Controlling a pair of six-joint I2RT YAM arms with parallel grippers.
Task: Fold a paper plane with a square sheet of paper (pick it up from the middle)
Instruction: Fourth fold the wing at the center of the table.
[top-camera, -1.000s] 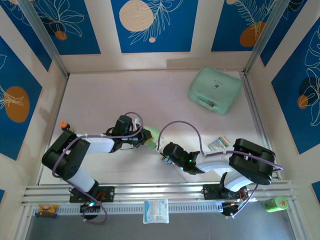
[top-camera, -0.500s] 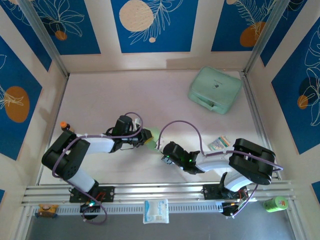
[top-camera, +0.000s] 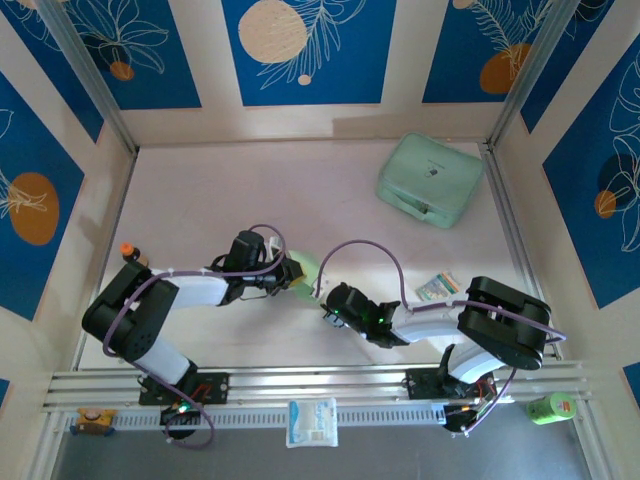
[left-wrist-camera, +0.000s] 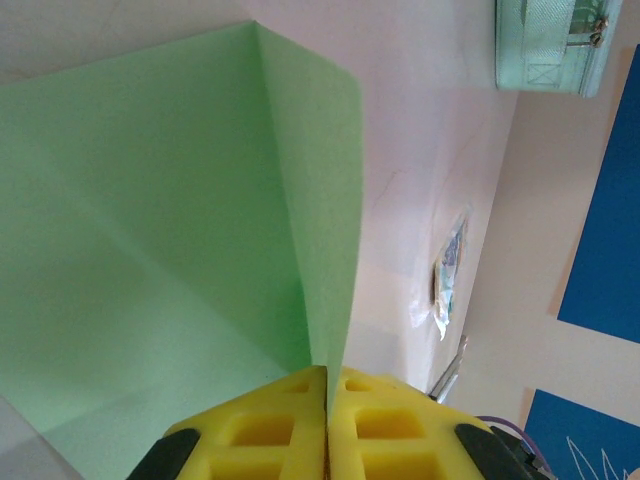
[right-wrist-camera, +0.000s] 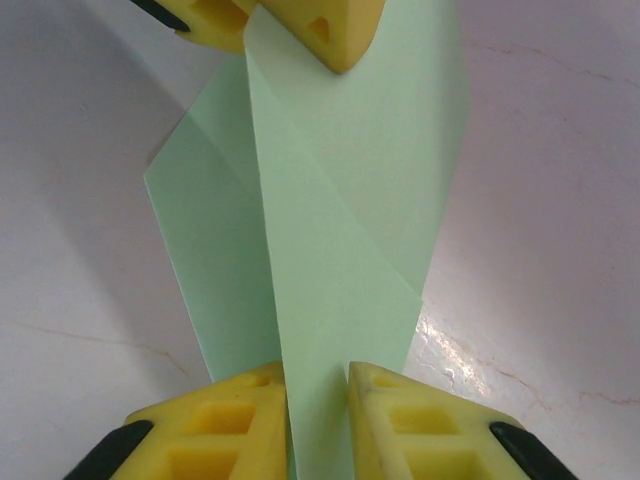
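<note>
case (top-camera: 430, 181) and packet (top-camera: 438, 287) lie well apart, right of the paper (top-camera: 308, 268).

Between left fingers (left-wrist-camera: 290, 432) and right fingers (right-wrist-camera: 225, 420) lies paper (top-camera: 308, 268).

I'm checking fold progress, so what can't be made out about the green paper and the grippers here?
Top view: the green paper is too small for its folds to be read.
Right wrist view: paper covers the gap of the right gripper, so whether it pinches is unclear.
Left wrist view: the paper runs off the left and bottom edges, pinched by the left gripper.
</note>
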